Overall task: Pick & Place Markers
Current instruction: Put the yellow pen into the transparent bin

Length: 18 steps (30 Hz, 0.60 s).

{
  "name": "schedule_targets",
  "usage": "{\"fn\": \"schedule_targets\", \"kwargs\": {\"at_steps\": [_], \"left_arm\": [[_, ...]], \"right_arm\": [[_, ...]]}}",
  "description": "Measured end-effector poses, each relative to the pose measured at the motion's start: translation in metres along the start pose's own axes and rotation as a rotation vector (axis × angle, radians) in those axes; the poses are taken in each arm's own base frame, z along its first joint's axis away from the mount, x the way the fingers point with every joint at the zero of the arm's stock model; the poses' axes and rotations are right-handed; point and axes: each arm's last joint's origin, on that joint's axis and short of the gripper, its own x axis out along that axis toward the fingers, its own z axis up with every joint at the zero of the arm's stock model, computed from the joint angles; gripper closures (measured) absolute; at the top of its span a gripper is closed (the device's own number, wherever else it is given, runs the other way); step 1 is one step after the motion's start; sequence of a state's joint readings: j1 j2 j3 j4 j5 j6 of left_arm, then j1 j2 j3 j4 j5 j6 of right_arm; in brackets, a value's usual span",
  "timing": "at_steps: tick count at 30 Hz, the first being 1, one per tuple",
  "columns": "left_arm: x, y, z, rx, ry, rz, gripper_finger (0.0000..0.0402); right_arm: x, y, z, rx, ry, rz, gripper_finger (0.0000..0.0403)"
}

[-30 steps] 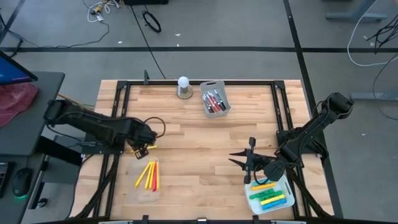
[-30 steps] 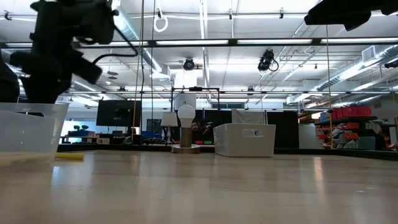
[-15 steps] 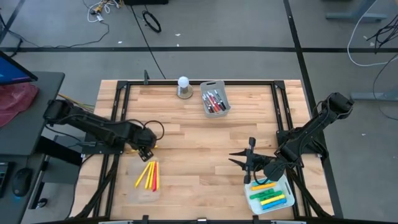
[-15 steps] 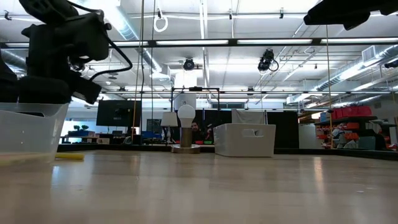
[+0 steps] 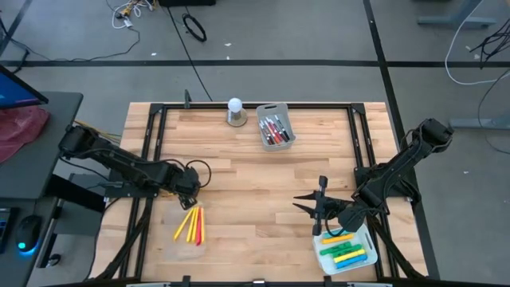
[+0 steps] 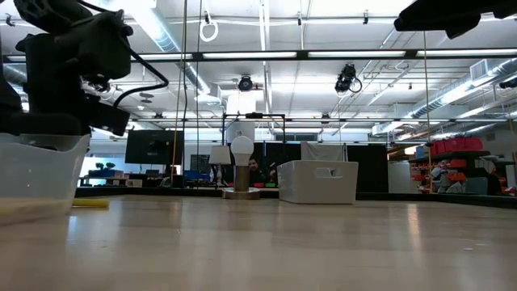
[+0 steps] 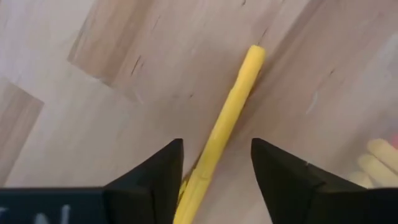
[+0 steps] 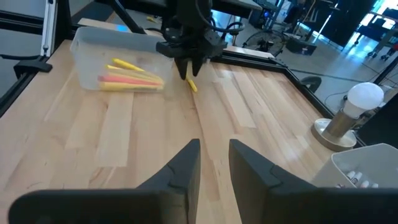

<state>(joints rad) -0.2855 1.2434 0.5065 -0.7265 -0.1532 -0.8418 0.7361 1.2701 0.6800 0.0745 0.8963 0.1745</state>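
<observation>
Right, left gripper (image 7: 214, 171) is down over a yellow marker (image 7: 231, 121) lying flat on the tabletop (image 7: 112, 81), jaws apart with the marker running between them, not yet pinched. Risk here: the marker sits slanted in the gap, so as the jaws close one could nudge it and roll it away, or catch only its near end and let it swing. Just beside the gripper, the clear bin (image 5: 190, 237) has yellow and pink markers. Right gripper (image 5: 317, 209) waits, open only a little, near its own bin (image 5: 368, 240)
</observation>
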Motion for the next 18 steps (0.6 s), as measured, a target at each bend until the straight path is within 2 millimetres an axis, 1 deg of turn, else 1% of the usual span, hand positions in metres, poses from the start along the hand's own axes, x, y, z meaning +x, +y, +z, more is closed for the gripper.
{"fn": "schedule_targets", "kwargs": {"at_steps": [3, 8, 11, 14, 18], "left_arm": [[0.0013, 0.0014, 0.0004, -0.016, -0.005, 0.017, 0.0234], [0.0032, 0.0034, 0.001, 0.005, -0.011, 0.036, 0.03], [0.003, 0.0036, 0.0008, 0.005, -0.01, 0.038, 0.0332], [0.0031, 0.0035, 0.0009, 0.003, -0.011, 0.036, 0.0349], [0.0022, 0.0026, 0.0012, 0.007, -0.012, 0.034, 0.035]], "right_arm": [[0.0, 0.0, 0.0, -0.003, 0.0, 0.0, 0.0317], [0.0, 0.0, 0.0, -0.005, 0.0, 0.0, 0.0317], [0.0, 0.0, 0.0, -0.005, 0.0, 0.0, 0.0317], [0.0, 0.0, 0.0, -0.007, 0.0, -0.001, 0.0317], [0.0008, -0.0008, 0.0001, -0.006, 0.001, -0.005, 0.0317]]}}
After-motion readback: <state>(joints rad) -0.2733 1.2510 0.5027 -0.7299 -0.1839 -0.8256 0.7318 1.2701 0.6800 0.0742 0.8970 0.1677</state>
